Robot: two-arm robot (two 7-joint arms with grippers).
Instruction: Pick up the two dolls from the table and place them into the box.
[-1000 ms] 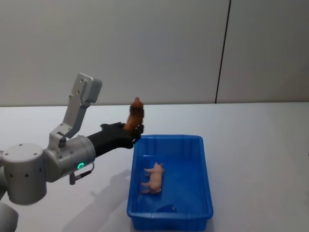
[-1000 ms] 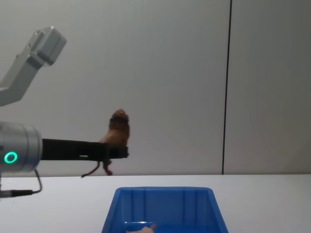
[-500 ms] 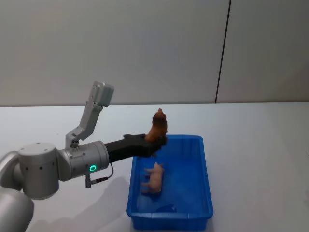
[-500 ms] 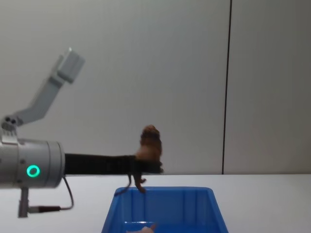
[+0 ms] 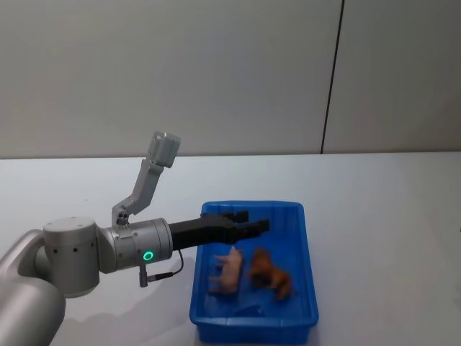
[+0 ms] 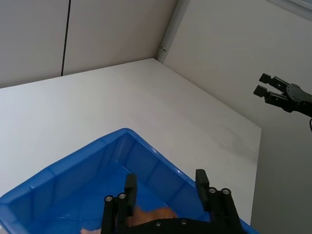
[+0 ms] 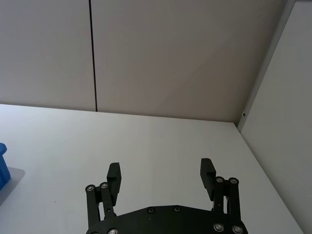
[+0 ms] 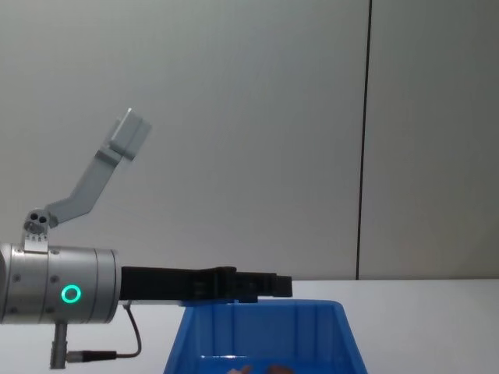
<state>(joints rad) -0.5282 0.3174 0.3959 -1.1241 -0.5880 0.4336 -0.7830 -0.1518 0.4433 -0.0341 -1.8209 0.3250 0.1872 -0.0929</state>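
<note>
Both dolls lie inside the blue box [image 5: 311,292]: the pale pink doll [image 5: 229,270] and, just to its right, the reddish-brown doll [image 5: 269,272]. My left gripper [image 5: 253,220] hovers open and empty over the far part of the box, above the dolls. In the left wrist view the left gripper [image 6: 165,185] stands over the box [image 6: 92,168], with the brown doll [image 6: 153,214] under it. From the chest the left gripper [image 8: 269,285] is level with the box rim [image 8: 265,305]. My right gripper [image 7: 161,170] hangs open and empty over the white table [image 7: 161,136], off to the right of the box.
White table [image 5: 382,216] spreads bare around the box, with grey wall panels behind. The right gripper [image 6: 280,92] appears far off in the left wrist view. A blue corner of the box [image 7: 3,168] shows at the edge of the right wrist view.
My left gripper carried the brown doll rightward over the box and opened. The brown doll dropped and now lies in the box beside the pink one.
</note>
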